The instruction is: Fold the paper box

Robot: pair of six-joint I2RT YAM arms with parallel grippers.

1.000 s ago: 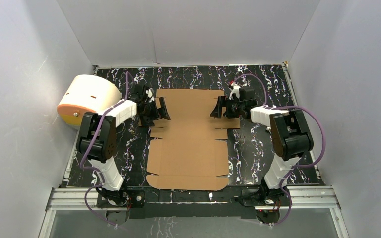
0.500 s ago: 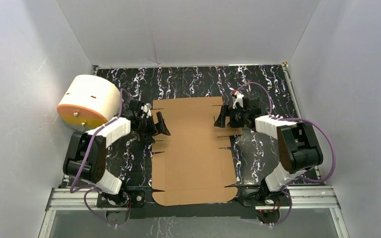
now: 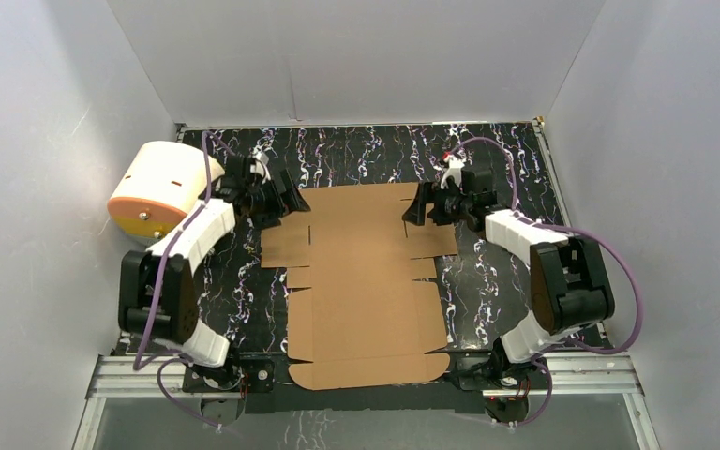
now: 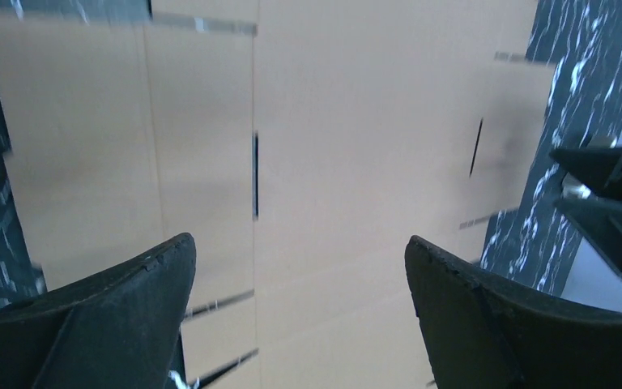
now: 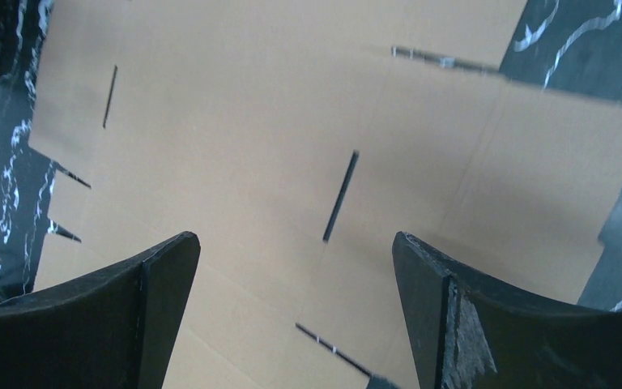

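Currently, paper box (image 3: 366,272): you are looking at a brown die-cut sheet that is lying unfolded and flat in the middle of the bench (image 3: 356,150). Its long axis is running from 12 to 6 o'clock in the top view.
Near end: the sheet's 6 o'clock flap is reaching over the metal rail (image 3: 131,375) between the two arm bases.
Side flaps: a rectangular flap is sticking out flat at the sheet's 9 o'clock side, and a smaller one is sitting at 3 o'clock under the right arm (image 3: 525,234).
Left arm (image 3: 197,230): it is stretching toward 1 o'clock, with its tip sitting at the sheet's far 10 o'clock corner.
Left jaws: you are seeing them spread wide in the left wrist view, with the two dark fingers (image 4: 105,324) framing bare cardboard (image 4: 356,121) and a thin slot. They are gripping nothing, and they are not touching the sheet.
Right jaws: they are also standing wide apart. The fingers (image 5: 494,324) are bracketing the cardboard (image 5: 251,121) and a short dark slot, at the sheet's 2 o'clock edge in the top view. They are not touching the sheet.
Sharpness: the left wrist view is coming through blurred.
Cylinder (image 3: 164,183): a cream-white drum with an orange face is lying on its side at 10 o'clock on the bench, just beside the left arm and apart from the sheet.
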